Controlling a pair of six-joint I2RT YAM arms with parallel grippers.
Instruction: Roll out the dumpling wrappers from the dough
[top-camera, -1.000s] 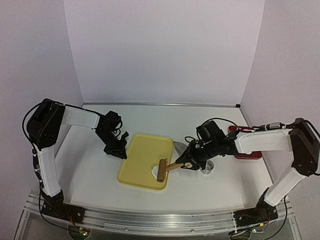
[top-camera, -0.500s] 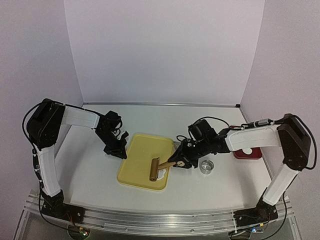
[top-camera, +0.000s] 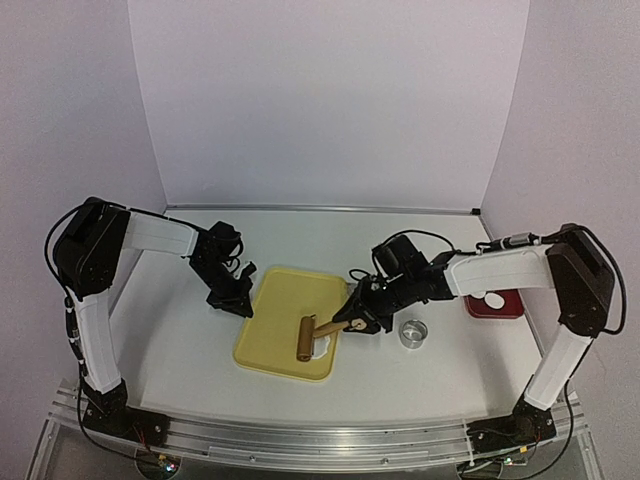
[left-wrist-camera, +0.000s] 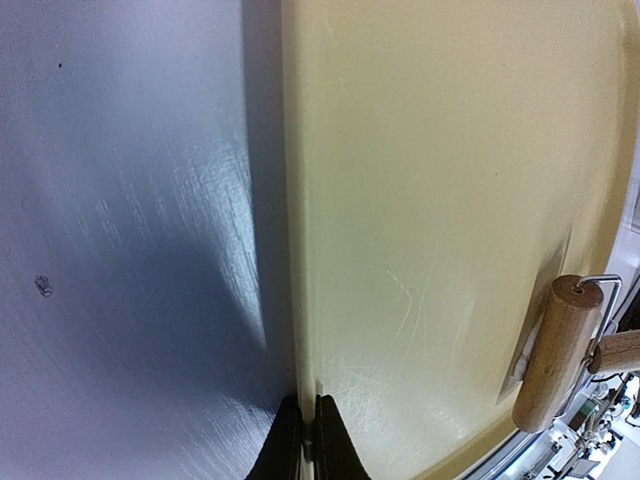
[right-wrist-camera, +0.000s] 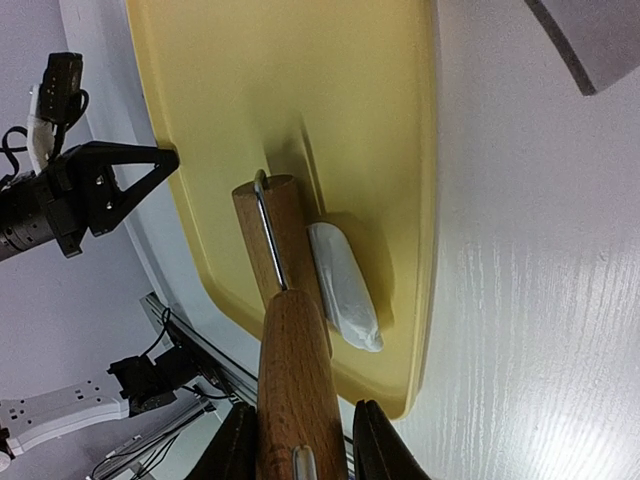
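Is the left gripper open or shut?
Shut: in the left wrist view the left gripper pinches the rim of the yellow tray, with no gap showing.

One yellow board (top-camera: 285, 320) lies on the table (top-camera: 180, 350), bearing one wooden roller (top-camera: 304, 338) and one white dough patch (top-camera: 321, 348). At its three o'clock sit one metal ring cutter (top-camera: 413, 333) and one red dish (top-camera: 508, 309) with one dumpling wrapper (top-camera: 494, 299). One grey sheet (right-wrist-camera: 590, 40). Two hands: left hand (top-camera: 243, 307), right hand (top-camera: 352, 325).

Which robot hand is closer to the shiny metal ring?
Right. The right gripper, holding the roller by its handle, sits just left of the metal ring. The left gripper pinches the yellow tray at its left edge, across the tray.
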